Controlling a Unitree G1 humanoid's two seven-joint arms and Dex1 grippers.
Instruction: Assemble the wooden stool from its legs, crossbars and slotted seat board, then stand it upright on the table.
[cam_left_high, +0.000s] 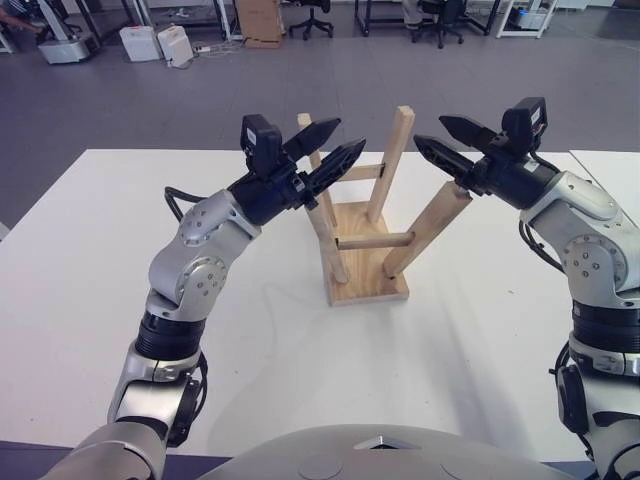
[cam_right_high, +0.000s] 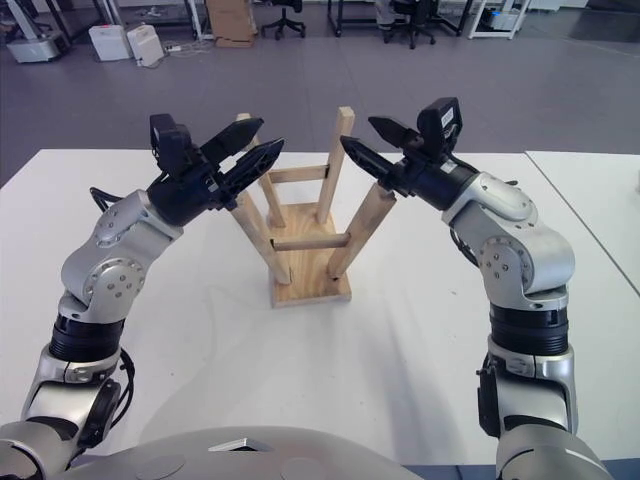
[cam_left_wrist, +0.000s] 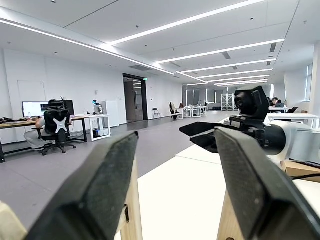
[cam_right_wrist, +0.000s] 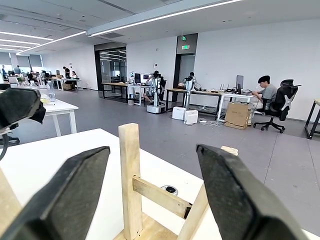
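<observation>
Wooden stool (cam_left_high: 372, 240) rests upside down mid-table (cam_left_high: 100, 250), seat board (cam_left_high: 370, 288) flat, legs pointing up — flanked by both arms. Left gripper (cam_left_high: 345, 138) and right gripper (cam_left_high: 432, 132), jaws parted and empty, hover by the leg tops, seemingly untouching — equally near.

White table (cam_left_high: 100, 250) bears the upturned stool (cam_left_high: 365, 272).

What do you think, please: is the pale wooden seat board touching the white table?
Touching: the left eye view shows the seat board lying flat on the table, no gap.
</observation>
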